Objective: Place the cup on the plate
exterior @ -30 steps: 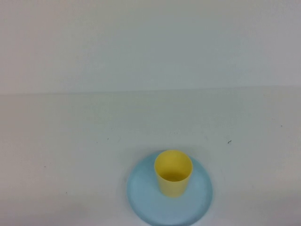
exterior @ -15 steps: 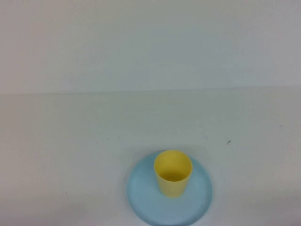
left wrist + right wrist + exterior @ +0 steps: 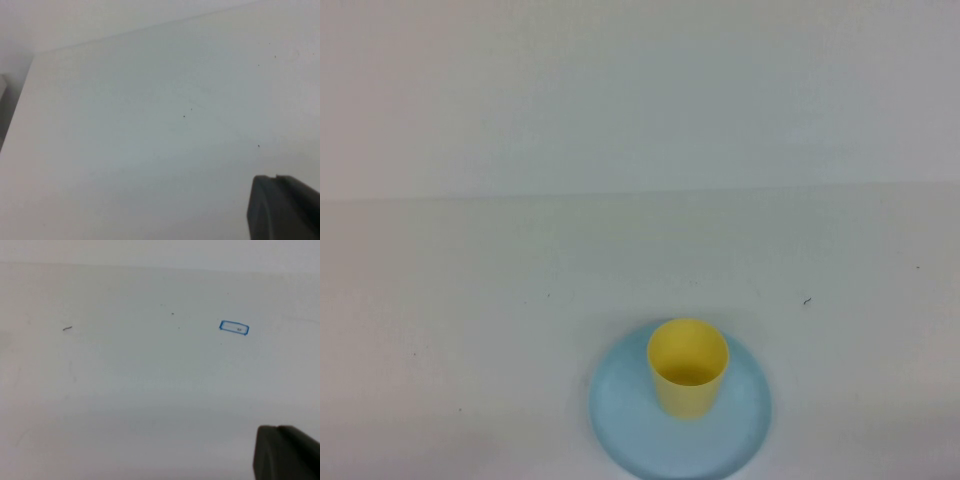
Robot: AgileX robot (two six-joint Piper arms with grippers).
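Observation:
The yellow cup [image 3: 688, 370] stands upright on the light blue plate [image 3: 625, 420] near the table's front edge, a little right of centre in the high view. Neither arm shows in the high view. In the left wrist view my left gripper [image 3: 276, 179] is shut, its dark fingers pressed together over bare white table, with nothing held. In the right wrist view my right gripper [image 3: 278, 430] is likewise shut and empty over bare table. The cup and plate appear in neither wrist view.
A small blue rectangle mark [image 3: 233, 327] is drawn on the white table in the right wrist view. The table's left edge [image 3: 17, 112] shows in the left wrist view. A few small specks dot the surface.

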